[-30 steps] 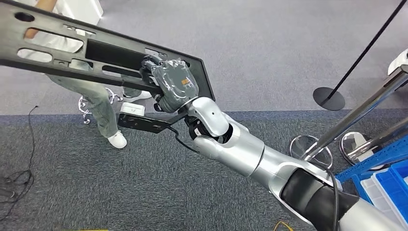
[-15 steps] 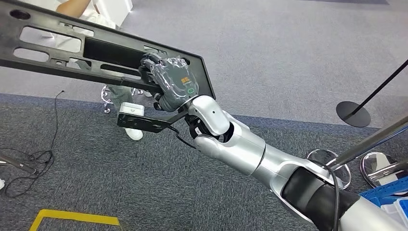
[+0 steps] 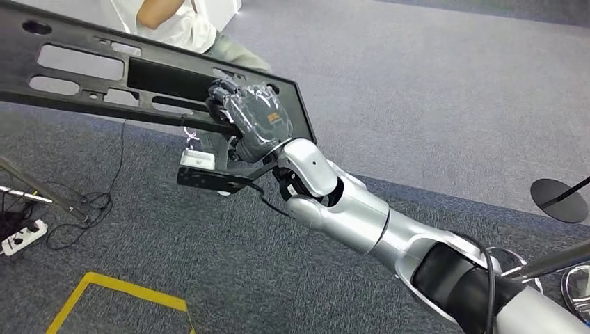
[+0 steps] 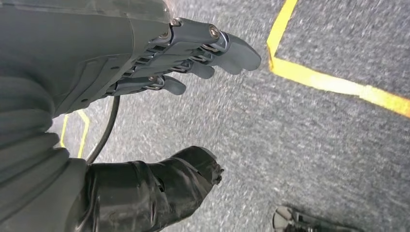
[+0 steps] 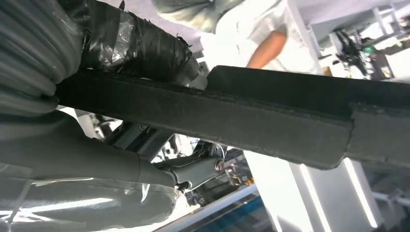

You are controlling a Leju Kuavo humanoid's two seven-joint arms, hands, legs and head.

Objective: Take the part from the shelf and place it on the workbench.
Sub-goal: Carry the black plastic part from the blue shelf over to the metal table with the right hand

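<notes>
1. Nearest of all, the silver right arm (image 3: 389, 229) reaches up from the lower right, angling toward the far left across the grey carpet (image 3: 229, 278).
2. Down at the near left, yellow floor tape (image 3: 115, 287) marks a corner on the carpet; the same tape (image 4: 333, 84) shows beneath the left hand.
3. That left hand (image 4: 159, 58) hangs over the floor holding nothing, its dark fingers (image 4: 212, 48) stretched out and well apart from the taped thumb (image 4: 179, 174).
4. On the left, a white power strip (image 3: 22, 235) lies on the carpet with loose black cables (image 3: 83, 205) trailing around it.
5. On to the action: the right hand (image 3: 250, 122) grips the part (image 3: 83, 69), a long, flat black panel with slotted cut-outs, near its right end.
6. In the right wrist view, the part's thick black edge (image 5: 270, 116) runs across in front, with the taped thumb (image 5: 140, 48) pressed on one side of it and the rest of the hand on the other.
7. The part is up in the air, stretching far left off the frame, tilted slightly.
8. Far behind the part stands a person in a white shirt (image 3: 174, 24), partly hidden by the panel.
9. Far right, a round black stand base (image 3: 559, 200) sits on the paler floor.
</notes>
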